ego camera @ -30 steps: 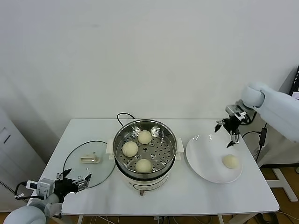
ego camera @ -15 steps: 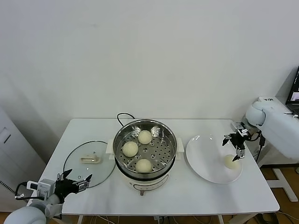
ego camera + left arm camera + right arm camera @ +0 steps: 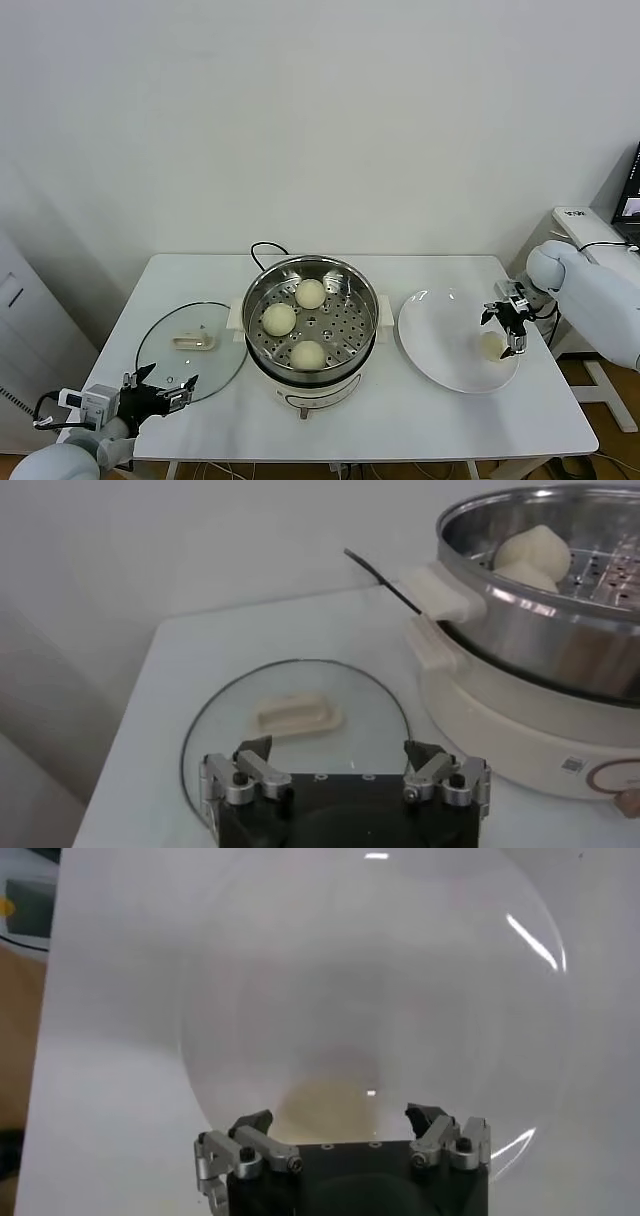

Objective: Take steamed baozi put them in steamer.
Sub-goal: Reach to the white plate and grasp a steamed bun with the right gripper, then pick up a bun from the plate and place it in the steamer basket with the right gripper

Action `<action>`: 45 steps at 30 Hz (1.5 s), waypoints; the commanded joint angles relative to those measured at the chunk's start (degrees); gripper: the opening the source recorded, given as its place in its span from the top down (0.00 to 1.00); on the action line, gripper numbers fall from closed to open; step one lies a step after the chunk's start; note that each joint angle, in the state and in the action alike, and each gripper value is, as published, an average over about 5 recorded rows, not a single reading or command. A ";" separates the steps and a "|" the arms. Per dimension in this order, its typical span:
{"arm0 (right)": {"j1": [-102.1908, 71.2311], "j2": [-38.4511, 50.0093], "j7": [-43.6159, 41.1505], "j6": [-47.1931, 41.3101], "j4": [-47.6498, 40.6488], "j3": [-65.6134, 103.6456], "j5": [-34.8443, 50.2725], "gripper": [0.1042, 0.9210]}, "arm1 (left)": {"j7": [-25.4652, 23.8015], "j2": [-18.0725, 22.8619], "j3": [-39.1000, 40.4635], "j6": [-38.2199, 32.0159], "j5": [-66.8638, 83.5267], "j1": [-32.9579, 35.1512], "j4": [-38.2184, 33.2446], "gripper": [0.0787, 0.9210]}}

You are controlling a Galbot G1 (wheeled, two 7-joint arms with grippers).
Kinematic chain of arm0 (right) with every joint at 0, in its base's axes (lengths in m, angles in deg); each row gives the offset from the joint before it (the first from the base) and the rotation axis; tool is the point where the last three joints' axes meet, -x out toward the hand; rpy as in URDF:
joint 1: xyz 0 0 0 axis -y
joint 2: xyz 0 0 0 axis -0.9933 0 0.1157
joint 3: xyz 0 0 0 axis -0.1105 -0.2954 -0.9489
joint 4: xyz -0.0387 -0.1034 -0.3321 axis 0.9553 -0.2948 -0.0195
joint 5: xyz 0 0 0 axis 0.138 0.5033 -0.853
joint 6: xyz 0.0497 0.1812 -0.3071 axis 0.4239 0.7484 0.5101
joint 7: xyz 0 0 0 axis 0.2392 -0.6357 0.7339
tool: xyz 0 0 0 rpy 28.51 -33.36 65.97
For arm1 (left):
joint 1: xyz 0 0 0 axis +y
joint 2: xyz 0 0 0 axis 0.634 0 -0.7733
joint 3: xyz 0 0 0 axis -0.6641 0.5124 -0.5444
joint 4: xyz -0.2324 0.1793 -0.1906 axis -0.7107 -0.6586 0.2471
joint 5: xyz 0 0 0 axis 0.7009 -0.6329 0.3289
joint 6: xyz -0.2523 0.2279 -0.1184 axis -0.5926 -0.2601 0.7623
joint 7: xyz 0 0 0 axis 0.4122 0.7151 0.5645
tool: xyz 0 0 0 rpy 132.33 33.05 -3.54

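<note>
Three cream-white round buns [image 3: 309, 293] sit in the shiny steel steamer [image 3: 311, 312]; my right gripper [image 3: 507, 328], fingers spread, seemingly straddles the fourth bun [image 3: 491, 345].

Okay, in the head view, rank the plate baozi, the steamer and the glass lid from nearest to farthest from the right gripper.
From the right gripper:
1. Baozi on the plate, just under the open gripper, on the table's right.
2. Steamer, mid-table, holding three baozi.
3. Glass lid, far left, near the left gripper.
</note>
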State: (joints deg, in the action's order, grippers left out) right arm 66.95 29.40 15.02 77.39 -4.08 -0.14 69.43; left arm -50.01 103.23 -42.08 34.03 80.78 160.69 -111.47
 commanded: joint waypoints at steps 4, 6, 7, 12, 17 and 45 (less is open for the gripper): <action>-3.78 -0.89 0.19 -0.11 -1.48 4.92 -4.57 0.24 | 0.01 -0.05 -0.01 0.01 -0.03 0.16 0.19 0.12; -3.78 -0.82 0.17 -0.27 -1.40 5.14 -4.79 0.29 | 0.03 -0.06 -0.06 0.02 -0.03 0.13 0.17 0.12; -3.72 -0.71 0.14 -0.37 -1.26 5.17 -4.79 0.32 | 0.05 -0.06 -0.10 0.04 -0.03 0.14 0.15 0.12; -1.07 1.28 -0.21 -2.25 1.44 2.41 -0.40 0.48 | 0.19 -0.03 -0.33 0.10 -0.03 0.28 0.05 0.12; 10.07 4.69 -0.95 -5.98 7.79 -9.98 10.77 0.55 | 0.47 0.14 -0.52 0.38 -0.17 0.44 -0.22 0.12; 52.63 -11.60 12.07 -36.09 32.83 -51.44 64.91 0.56 | 0.41 0.72 0.35 0.45 -1.30 -0.30 0.29 0.12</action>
State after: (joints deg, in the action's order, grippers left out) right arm 111.58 23.83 20.84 50.83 21.56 -44.33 118.55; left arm -49.56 103.92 -41.89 34.47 79.58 160.60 -111.42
